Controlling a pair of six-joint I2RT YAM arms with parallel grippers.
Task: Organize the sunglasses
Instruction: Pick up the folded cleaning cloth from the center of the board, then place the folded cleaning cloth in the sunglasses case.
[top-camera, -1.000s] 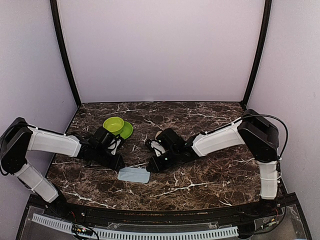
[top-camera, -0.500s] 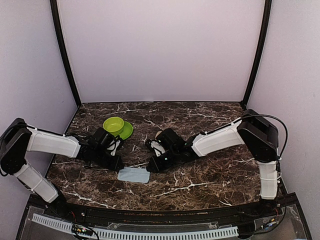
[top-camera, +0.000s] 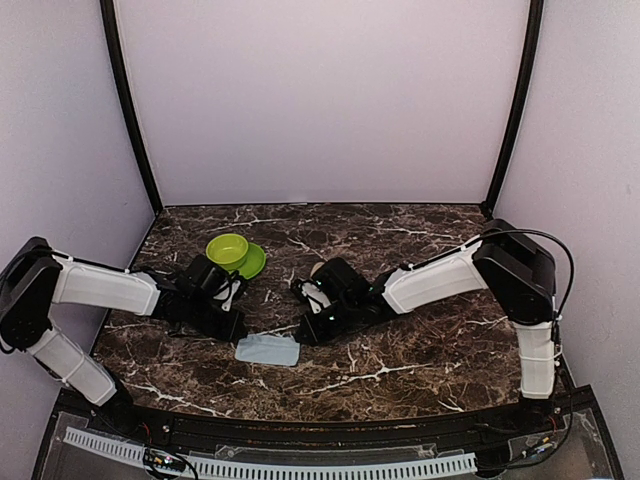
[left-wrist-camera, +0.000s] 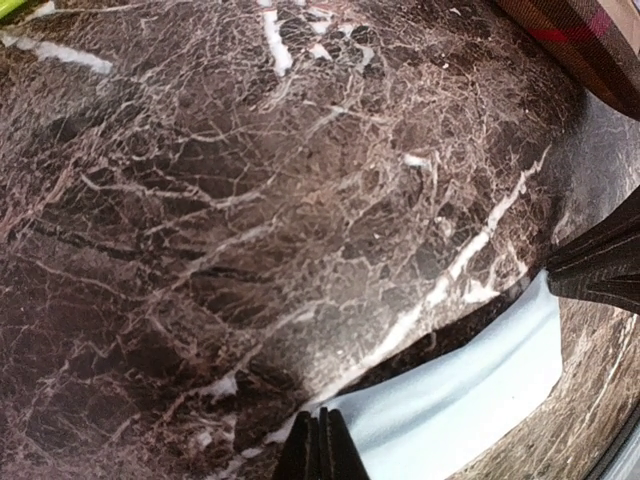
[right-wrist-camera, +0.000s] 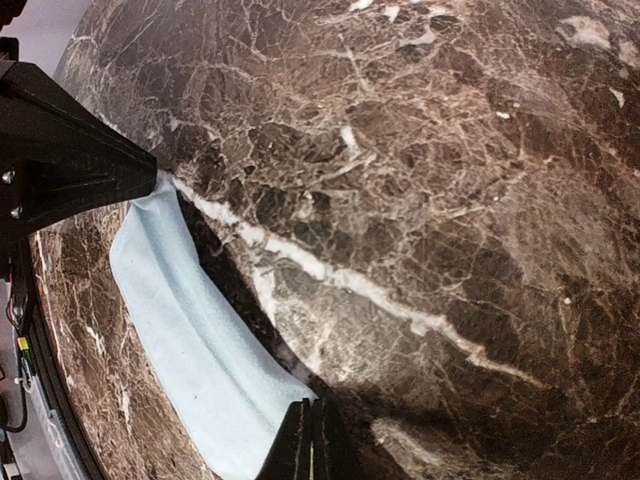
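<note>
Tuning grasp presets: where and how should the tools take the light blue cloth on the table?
Pinch the light blue cloth at its two far corners: left tool from the left, right tool from the right, low to the table. It's thin and limp, nothing to clamp mid-sheet, and that far edge stands slightly off it, offering a lip.

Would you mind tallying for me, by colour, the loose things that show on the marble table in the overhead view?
Green: 2, the bowl and the plate
Light blue: 1, the cloth
Brown: 1, the item partly hidden behind the right tool
Total: 4
</note>
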